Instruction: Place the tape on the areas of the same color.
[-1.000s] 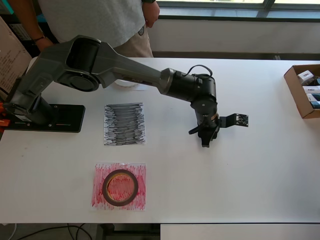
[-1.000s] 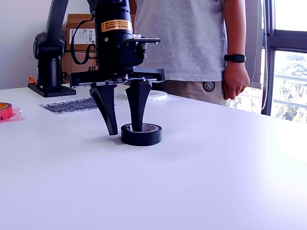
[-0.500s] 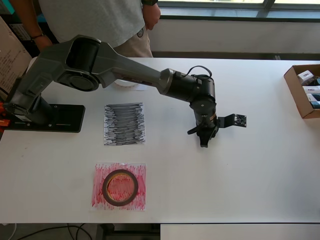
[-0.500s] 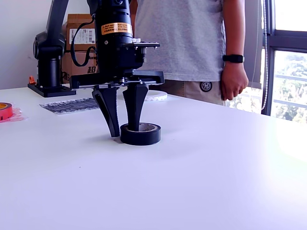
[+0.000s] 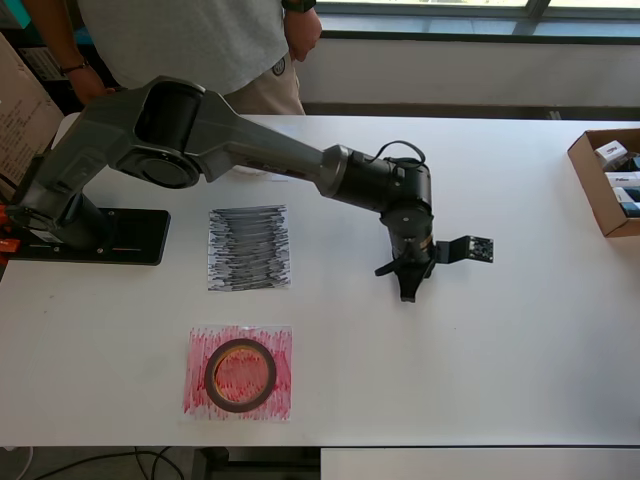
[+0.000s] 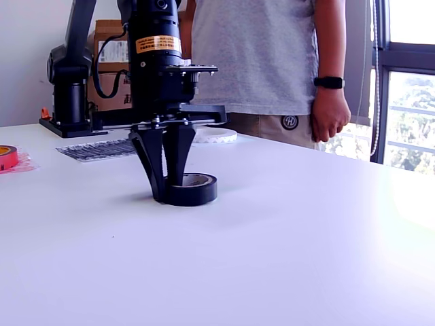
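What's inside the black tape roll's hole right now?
One end effector finger reaches down into the black tape roll; the other finger is outside its wall. The roll's near wall hides the fingertip and the table inside.

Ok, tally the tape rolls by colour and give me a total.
Red: 1, the red roll lying on the red patch.
Black: 1, the black roll with the end effector closed on its wall.
White: 1, the white roll far behind the arm.
Total: 3.
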